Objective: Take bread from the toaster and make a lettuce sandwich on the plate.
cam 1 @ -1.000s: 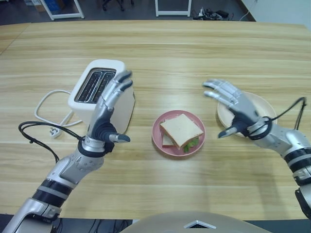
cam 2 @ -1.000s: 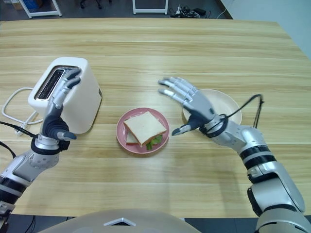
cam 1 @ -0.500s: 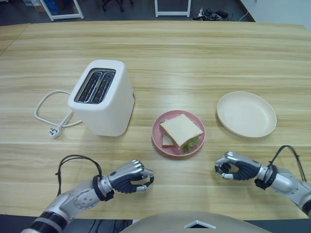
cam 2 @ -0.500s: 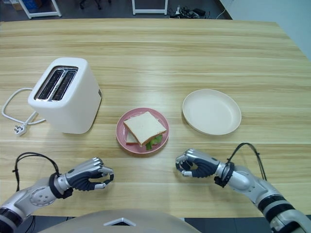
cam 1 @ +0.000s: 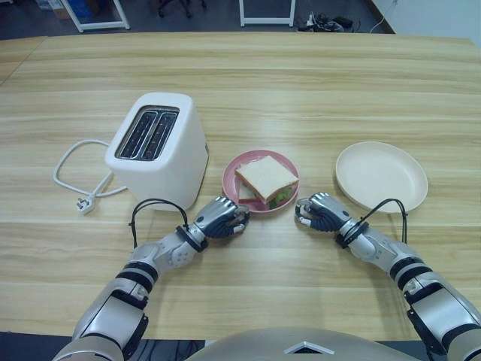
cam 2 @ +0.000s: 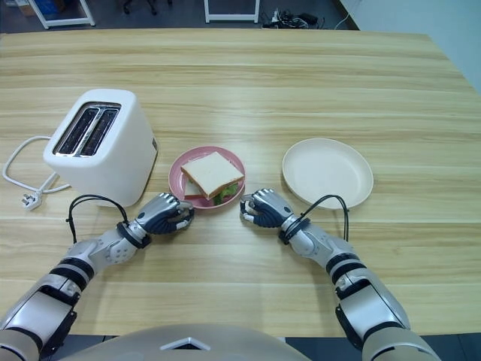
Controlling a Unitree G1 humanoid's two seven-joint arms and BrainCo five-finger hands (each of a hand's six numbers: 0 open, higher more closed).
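- The pink plate [cam 1: 233, 167] sits on the wooden table [cam 1: 301, 90] near its middle, straight ahead of the robot.
- On that plate lies the sandwich [cam 1: 266, 178]. Its top is a white slice of bread set cornerwise. Green lettuce [cam 1: 281, 198] peeps out at its 5 o'clock edge, and a strip of the lower slice shows at 7 o'clock.
- The left hand [cam 1: 223, 219] lies low over the table at the pink plate's 7 o'clock. Its fingers are curled together into a fist with nothing inside. The knuckles are right at the rim, though I cannot tell whether they touch it.
- The right hand [cam 1: 319, 212] lies at the plate's 4 o'clock, also balled up with the fingers closed on nothing. It is just beside the rim.
- The two fists flank the near edge of the plate, one to each side.
- The toaster [cam 1: 161, 154] stands upright at the plate's 9 o'clock, close by but apart from it. Its two dark slots face up.
- Its white cord [cam 1: 71, 154] loops across the table at the toaster's 9 o'clock and ends in a plug [cam 1: 85, 204] lying flat.
- A cream plate [cam 1: 381, 177] rests at the pink plate's 3 o'clock, well apart from it and beyond the right hand at 1 o'clock.
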